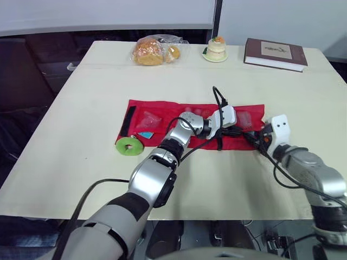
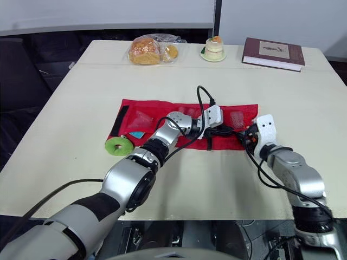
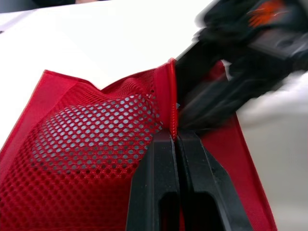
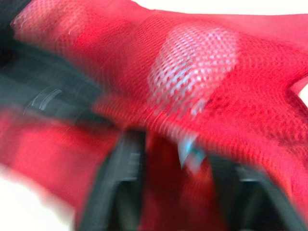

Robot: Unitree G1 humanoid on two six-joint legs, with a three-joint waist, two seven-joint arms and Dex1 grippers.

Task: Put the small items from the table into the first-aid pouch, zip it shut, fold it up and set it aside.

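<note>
The red first-aid pouch point(image 1: 162, 116) lies unfolded flat at mid-table, with small packets visible under its mesh pockets point(image 3: 96, 139). My left gripper point(image 3: 174, 135) reaches across to the pouch's right part and is shut on a raised red seam of the fabric. My right gripper point(image 1: 255, 138) comes in from the right, close to the left one at the pouch's right end. Its fingers point(image 4: 120, 183) stand apart over the red mesh, with a small silvery piece point(image 4: 191, 151) between them. A green ring point(image 1: 129, 146) lies on the table by the pouch's front left corner, and a small blue item point(image 1: 144, 134) sits on the pouch near it.
At the table's far edge stand a bag of bread point(image 1: 152, 51), a small cake on a plate point(image 1: 217, 49) and a dark red book point(image 1: 275, 54). Black cables run from both arms over the pouch's front edge.
</note>
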